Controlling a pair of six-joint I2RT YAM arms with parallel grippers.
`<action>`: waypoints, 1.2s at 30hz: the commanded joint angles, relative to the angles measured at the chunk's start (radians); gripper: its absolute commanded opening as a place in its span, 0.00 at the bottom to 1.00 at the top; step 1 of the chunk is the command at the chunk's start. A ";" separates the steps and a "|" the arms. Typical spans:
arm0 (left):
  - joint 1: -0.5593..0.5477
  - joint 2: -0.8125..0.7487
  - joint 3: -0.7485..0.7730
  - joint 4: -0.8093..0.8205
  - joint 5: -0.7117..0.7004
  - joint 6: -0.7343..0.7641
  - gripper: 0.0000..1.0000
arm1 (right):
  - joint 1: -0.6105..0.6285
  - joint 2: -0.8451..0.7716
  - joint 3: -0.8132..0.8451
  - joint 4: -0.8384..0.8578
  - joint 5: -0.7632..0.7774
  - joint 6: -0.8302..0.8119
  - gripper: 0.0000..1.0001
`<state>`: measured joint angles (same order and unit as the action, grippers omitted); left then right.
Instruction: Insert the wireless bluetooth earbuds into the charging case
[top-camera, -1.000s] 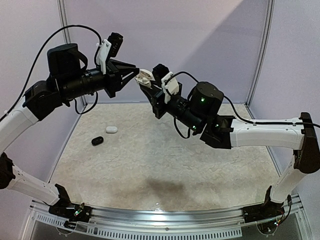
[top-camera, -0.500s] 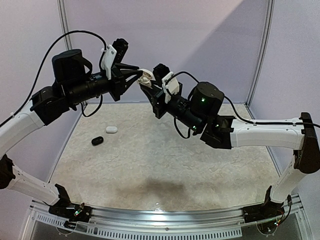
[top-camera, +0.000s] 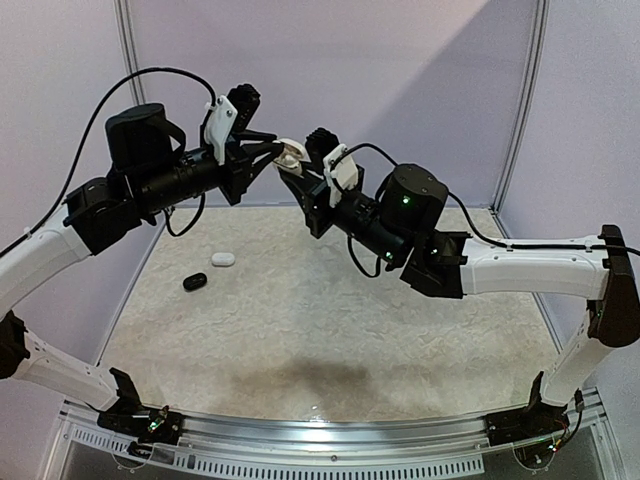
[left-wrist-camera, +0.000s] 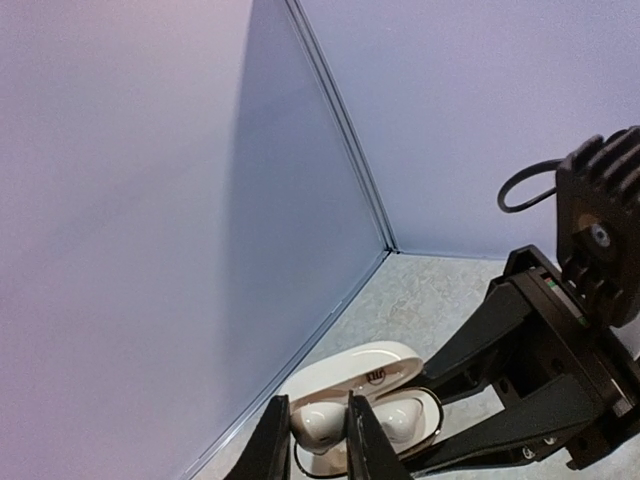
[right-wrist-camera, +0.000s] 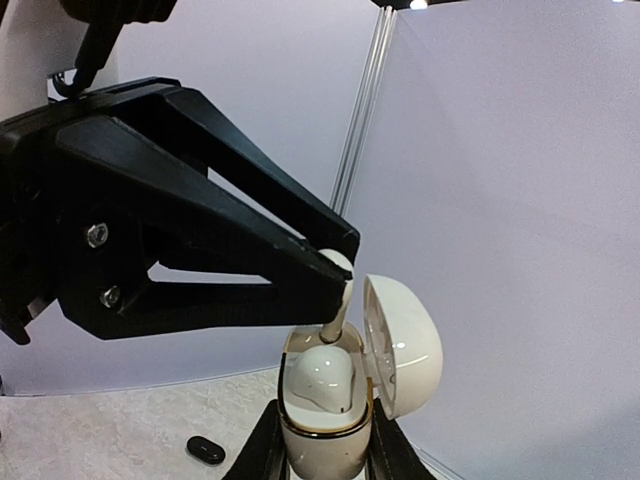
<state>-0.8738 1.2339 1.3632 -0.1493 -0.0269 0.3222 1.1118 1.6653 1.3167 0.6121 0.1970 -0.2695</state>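
Two small pill-shaped cases, one glossy black case (top-camera: 195, 282) and one white case (top-camera: 223, 259), lie on the pale textured worktop (top-camera: 350, 330) at the left. They are well apart from the work, which is held up in the air.

The left gripper (top-camera: 275, 152) has its jaws pinched tight on the head of a white stemmed earbud (right-wrist-camera: 338, 305). The stem points down at the free socket of the open glossy white charging case (right-wrist-camera: 402, 345), and a second white earbud (right-wrist-camera: 325, 378) sits in the neighbouring socket. The right gripper (right-wrist-camera: 325, 455) clamps the case's lower body between its jaws, with the lid hinged open to the right.

The stem tip seems to be at the socket mouth, though I cannot tell whether it is in. To do this well, I judge, hold the case steady, line the stem up with the socket's axis, lower slowly, and let go only once the head seats flush.
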 joint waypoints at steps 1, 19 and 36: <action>-0.013 -0.010 -0.036 0.017 -0.006 0.013 0.00 | 0.003 -0.034 -0.005 0.021 -0.014 0.015 0.00; -0.013 -0.022 -0.069 -0.016 -0.027 -0.011 0.13 | 0.004 -0.039 -0.002 0.060 -0.002 0.065 0.00; -0.013 -0.006 -0.059 -0.038 0.002 -0.027 0.19 | 0.004 -0.035 0.014 0.014 -0.028 0.066 0.00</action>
<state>-0.8745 1.2213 1.3201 -0.1181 -0.0338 0.3122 1.1118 1.6653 1.3151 0.5964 0.1886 -0.2104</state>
